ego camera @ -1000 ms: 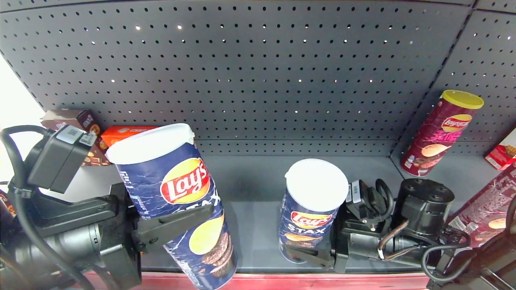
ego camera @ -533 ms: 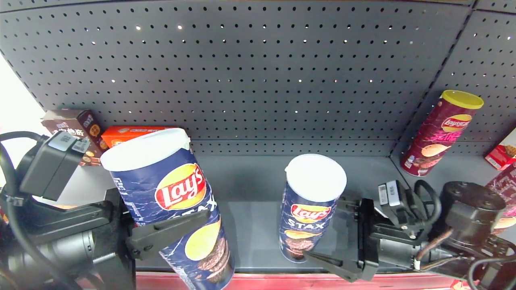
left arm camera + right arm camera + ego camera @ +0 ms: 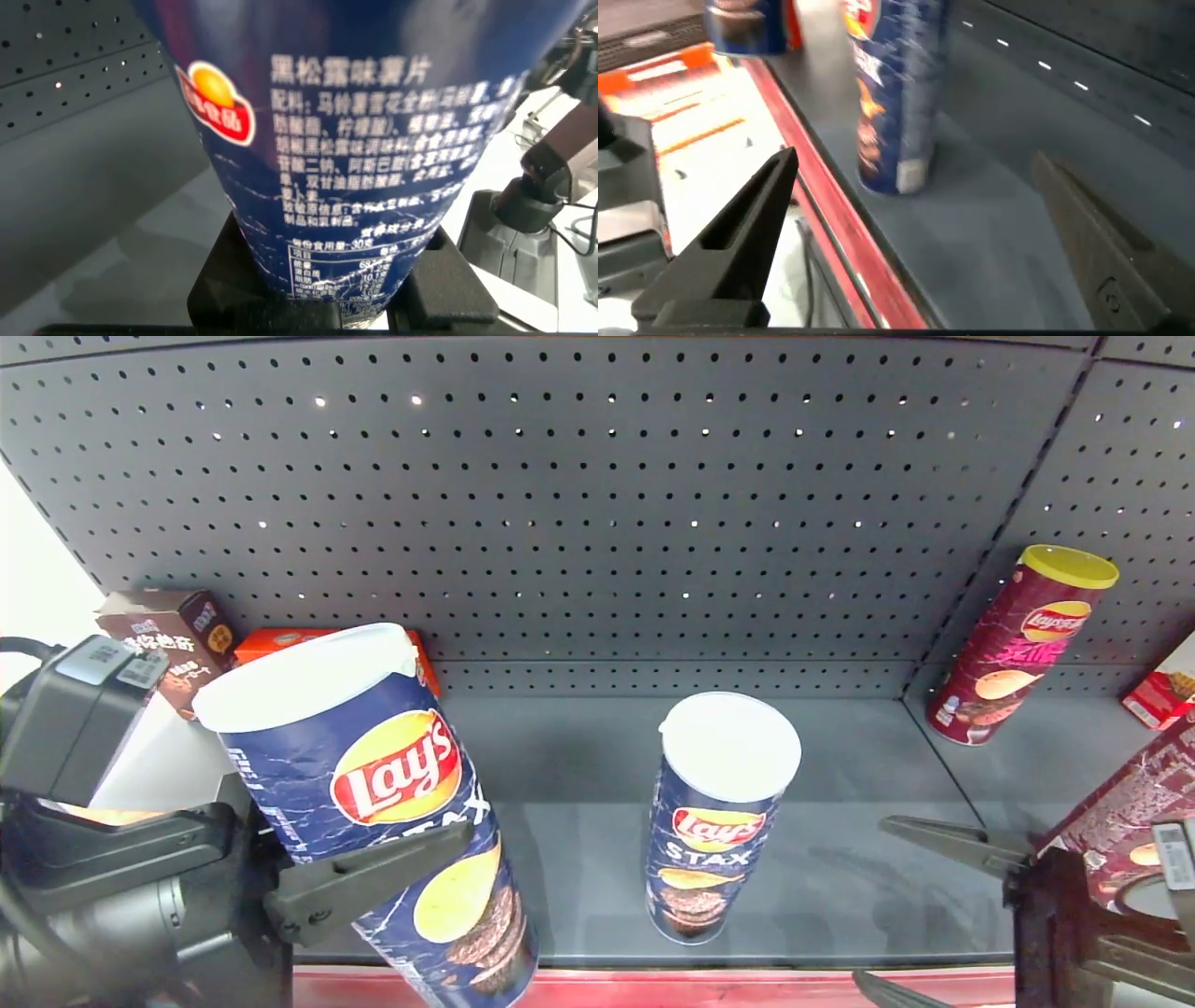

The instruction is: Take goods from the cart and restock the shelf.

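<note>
A tall blue chip can with a white lid leans over the shelf's front left, and my left gripper is shut on its lower half. Up close, the can rises from the left gripper. A second blue can stands upright on the grey shelf near its red front edge. My right gripper is open to the right of that can, well apart from it. In the right wrist view the standing can lies beyond the spread fingers of the right gripper.
A maroon can with a yellow lid stands in the adjoining bay at the back right, with a red box beside it. A brown box and an orange box sit at the back left. Another maroon can stands by my right arm.
My right gripper has opened, let go of the standing blue can and drawn back to the right. The left arm with its can has shifted slightly left.
</note>
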You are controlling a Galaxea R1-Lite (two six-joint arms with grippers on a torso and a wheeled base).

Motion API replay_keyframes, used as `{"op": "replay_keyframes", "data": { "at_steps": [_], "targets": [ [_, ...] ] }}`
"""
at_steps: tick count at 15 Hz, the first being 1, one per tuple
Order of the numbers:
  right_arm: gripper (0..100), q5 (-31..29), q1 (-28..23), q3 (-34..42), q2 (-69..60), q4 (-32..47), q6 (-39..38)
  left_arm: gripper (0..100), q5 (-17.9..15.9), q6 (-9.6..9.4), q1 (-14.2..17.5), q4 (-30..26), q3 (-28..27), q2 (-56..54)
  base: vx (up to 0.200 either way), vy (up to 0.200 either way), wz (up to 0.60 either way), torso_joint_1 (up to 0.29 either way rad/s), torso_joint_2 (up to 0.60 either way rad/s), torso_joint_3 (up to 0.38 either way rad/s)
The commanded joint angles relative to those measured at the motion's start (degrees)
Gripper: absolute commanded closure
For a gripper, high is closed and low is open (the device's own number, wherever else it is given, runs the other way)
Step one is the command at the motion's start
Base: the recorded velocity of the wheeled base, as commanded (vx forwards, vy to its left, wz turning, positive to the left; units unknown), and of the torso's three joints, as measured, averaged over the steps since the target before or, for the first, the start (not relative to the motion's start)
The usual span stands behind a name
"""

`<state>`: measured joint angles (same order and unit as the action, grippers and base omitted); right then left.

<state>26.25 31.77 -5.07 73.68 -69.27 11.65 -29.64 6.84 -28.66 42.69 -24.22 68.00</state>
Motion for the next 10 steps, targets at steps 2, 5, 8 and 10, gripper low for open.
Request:
{"op": "replay_keyframes", "data": {
  "at_steps": [2,5,8,10],
  "targets": [
    [0,-6.4,-4.3,5.1,-20.7,13.5,-0.1,100,-0.1,0.02,-0.2,-0.1,0.5,-1.4,0.0,0.0,0.0,0.0,0.0,0.0],
    [0,-13.3,-4.4,5.0,-37.9,33.9,-3.3,100,-0.1,0.02,-0.5,-0.2,0.5,-1.6,0.0,0.0,0.0,0.0,0.0,0.0],
    [0,-19.0,-5.5,5.1,-59.1,57.3,-5.9,100,-0.2,-0.07,-0.8,-0.1,0.8,-1.6,0.0,0.0,0.0,0.0,0.0,0.0],
    [0,-22.8,-8.3,3.4,-71.4,71.0,-8.8,100,-0.2,-0.07,-0.8,-0.1,1.7,-1.6,0.0,0.0,0.0,0.0,0.0,0.0]
  ]
}}
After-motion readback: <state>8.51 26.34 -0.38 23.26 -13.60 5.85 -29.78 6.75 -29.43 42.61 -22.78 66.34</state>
